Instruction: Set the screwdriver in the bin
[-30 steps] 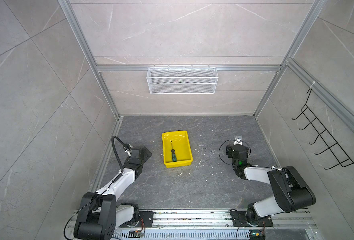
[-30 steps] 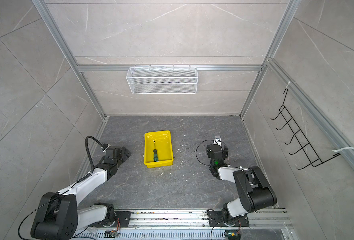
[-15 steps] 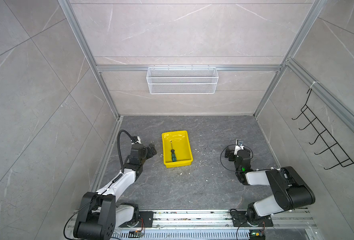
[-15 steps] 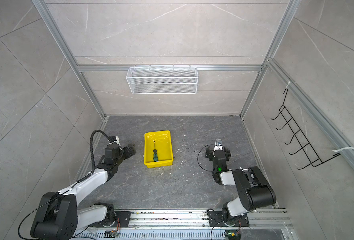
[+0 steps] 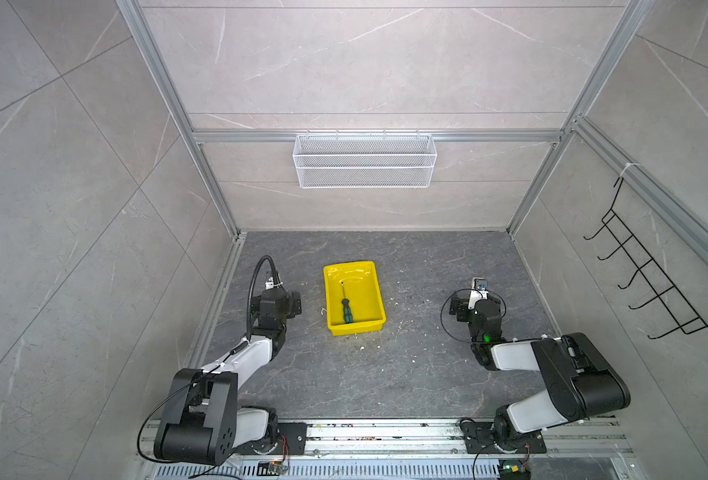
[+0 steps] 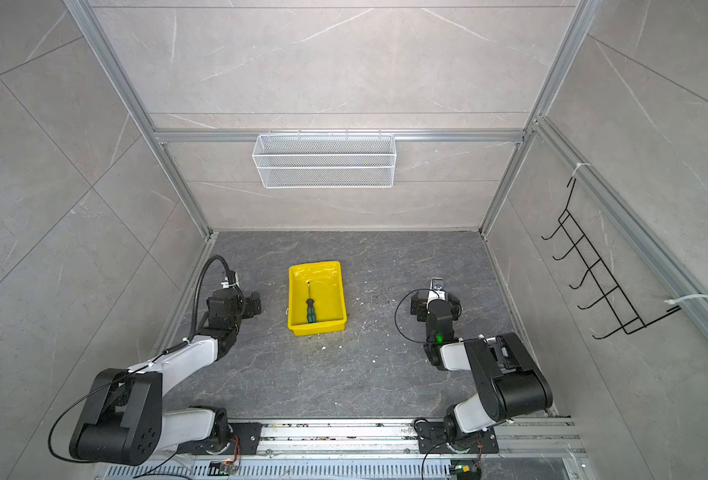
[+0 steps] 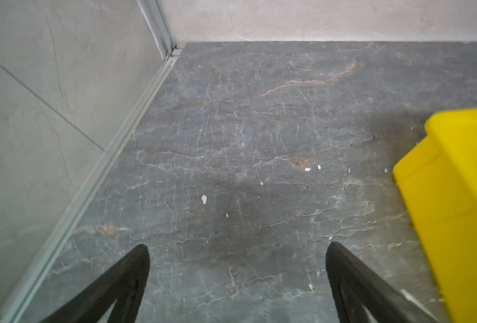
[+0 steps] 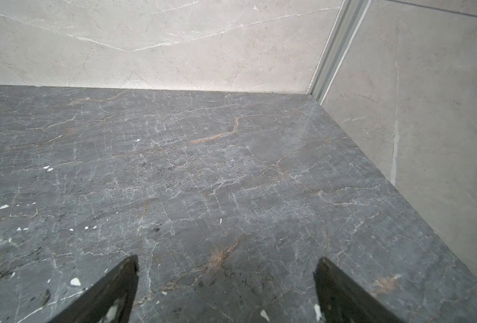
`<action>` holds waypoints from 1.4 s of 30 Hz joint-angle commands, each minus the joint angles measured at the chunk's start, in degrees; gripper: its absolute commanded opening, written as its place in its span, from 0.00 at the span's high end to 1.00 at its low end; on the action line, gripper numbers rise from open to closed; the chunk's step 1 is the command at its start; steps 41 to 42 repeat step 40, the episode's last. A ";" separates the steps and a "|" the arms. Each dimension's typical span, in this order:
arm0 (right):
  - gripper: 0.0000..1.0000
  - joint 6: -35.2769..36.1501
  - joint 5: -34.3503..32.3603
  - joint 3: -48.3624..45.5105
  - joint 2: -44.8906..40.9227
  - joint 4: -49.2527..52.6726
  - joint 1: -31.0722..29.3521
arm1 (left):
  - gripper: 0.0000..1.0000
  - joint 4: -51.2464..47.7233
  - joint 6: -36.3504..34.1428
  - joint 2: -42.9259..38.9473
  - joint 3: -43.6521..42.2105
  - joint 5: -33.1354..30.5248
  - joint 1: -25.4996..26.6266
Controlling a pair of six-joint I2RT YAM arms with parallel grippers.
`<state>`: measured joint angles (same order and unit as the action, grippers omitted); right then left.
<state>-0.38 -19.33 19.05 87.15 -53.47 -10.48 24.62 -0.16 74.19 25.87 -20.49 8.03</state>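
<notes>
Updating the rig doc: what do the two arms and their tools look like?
Both arms: white link shells, black joint housings. The left arm carries a ribbed black hose; the right arm a thin black cable loop and a green light. The left tool and right tool each have two black tapered fingers.

Your left gripper (image 7: 237, 249) has turned away from the bin (image 5: 350, 265). A second ago it angled toward the yellow bin, and now it faces the far wall with the bin just off to one side. Its cable (image 5: 265, 258) arches higher and sits closer to the bin than before. Your right gripper (image 8: 226, 260) has finished spreading its jaws to their widest, and that arm's wrist has drawn back slightly toward its base.
</notes>
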 commanded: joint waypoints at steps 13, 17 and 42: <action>0.01 0.13 0.78 -0.06 0.20 -0.67 -0.02 | 0.00 32.27 -1.35 3.54 -12.86 -1.74 -2.74; 0.01 0.12 0.85 -0.02 0.21 -0.69 0.02 | 0.00 32.80 0.67 6.68 -11.95 -3.48 -3.95; 0.01 -0.50 5.30 0.99 0.12 1.50 2.22 | 0.00 26.45 0.34 11.98 -6.38 8.87 -8.02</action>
